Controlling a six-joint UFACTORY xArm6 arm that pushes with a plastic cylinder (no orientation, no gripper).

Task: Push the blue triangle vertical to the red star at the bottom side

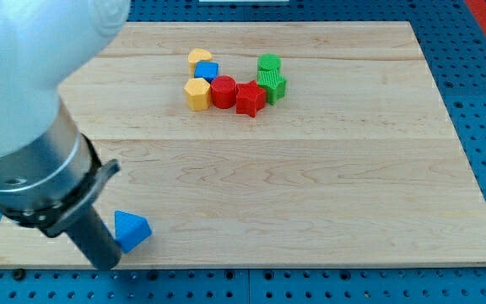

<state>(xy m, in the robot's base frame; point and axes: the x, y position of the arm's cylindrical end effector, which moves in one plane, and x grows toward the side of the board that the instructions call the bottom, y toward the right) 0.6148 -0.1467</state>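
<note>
I'm holding my tip [108, 263] down at the board's [327, 211] bottom-left corner, just beside the blue triangle [131, 230] on its left and seemingly touching it; there is no claw on this rod, so nothing is being gripped. Well apart, near the top edge, the red star [250, 98] is sitting in a cluster, touching the red cylinder [224, 91], with the yellow hexagon [197, 94], a small blue block [207, 72], a yellow block [199, 57] and two green blocks [270, 78] crowding round.

Arm [32, 93] blurred, cropped at view's left.
</note>
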